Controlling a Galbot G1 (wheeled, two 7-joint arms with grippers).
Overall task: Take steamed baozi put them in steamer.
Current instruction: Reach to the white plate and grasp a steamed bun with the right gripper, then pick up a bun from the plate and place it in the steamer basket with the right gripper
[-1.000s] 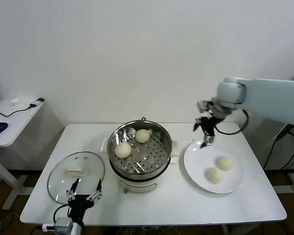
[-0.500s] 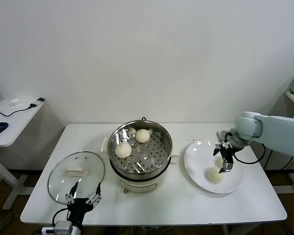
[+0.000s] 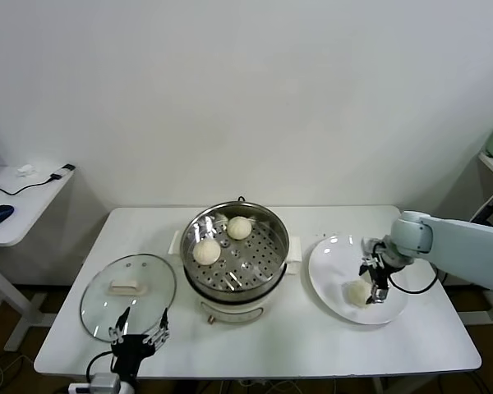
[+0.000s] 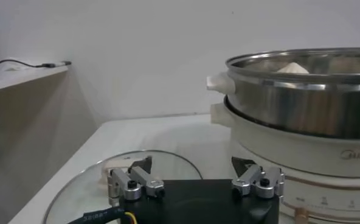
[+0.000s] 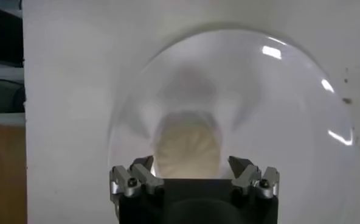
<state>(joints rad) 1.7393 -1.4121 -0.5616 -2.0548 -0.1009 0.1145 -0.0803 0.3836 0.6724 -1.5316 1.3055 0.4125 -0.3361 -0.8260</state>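
The steamer [image 3: 263, 271] stands mid-table with two steamed baozi on its tray, one [image 3: 206, 251] nearer and one [image 3: 239, 227] farther back. To its right lies a white plate [image 3: 329, 267]. My right gripper [image 3: 373, 291] is low over it, open, with a baozi [image 3: 358, 292] at its fingertips. In the right wrist view that baozi [image 5: 187, 149] lies between the open jaws of the right gripper [image 5: 190, 161]; no touch shows. My left gripper [image 3: 138, 332] waits open near the table's front edge, by the lid. The left gripper [image 4: 192, 165] is empty, and the steamer [image 4: 301, 103] stands ahead.
A round glass lid [image 3: 127, 295] with a white handle lies flat left of the steamer, also under the left fingers as the lid [image 4: 76, 189]. A side table [image 3: 20, 205] with a mouse and cables stands at far left. The right arm spans the table's right side.
The right gripper has come from above the plate's far rim down and forward onto the plate, stopping at the near baozi. It stays open. The left arm has barely moved.
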